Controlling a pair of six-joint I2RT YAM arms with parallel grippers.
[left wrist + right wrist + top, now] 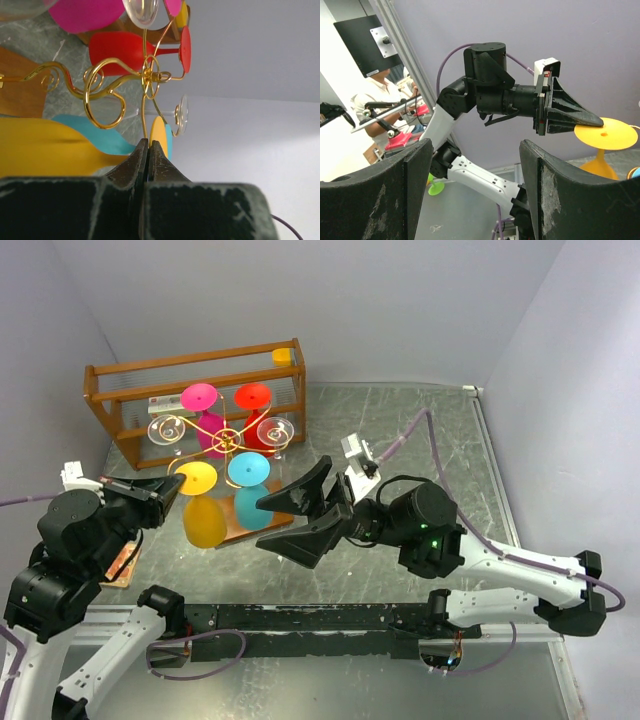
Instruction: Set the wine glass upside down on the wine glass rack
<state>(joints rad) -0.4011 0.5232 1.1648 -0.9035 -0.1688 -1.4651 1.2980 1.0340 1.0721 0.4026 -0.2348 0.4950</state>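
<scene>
Gold wire wine glass rack (pixel 228 435) is upper left of the frame. The yellow wine glass (pixel 205 522) hangs bowl-down at its lower-left arm, so I reckon it's nearly done and only sliding it into the arm and letting go remain. My left pincer (pixel 174 489) is pinched shut right at its foot; can't tell if it's gripping. Right pincer (pixel 262 523) is wide open and empty.

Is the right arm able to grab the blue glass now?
Probably, after a small shift. The open right gripper sits close beside the blue glass, which is outside its fingers, not between them. Nothing blocks the way. The left gripper pinches the yellow glass.
</scene>
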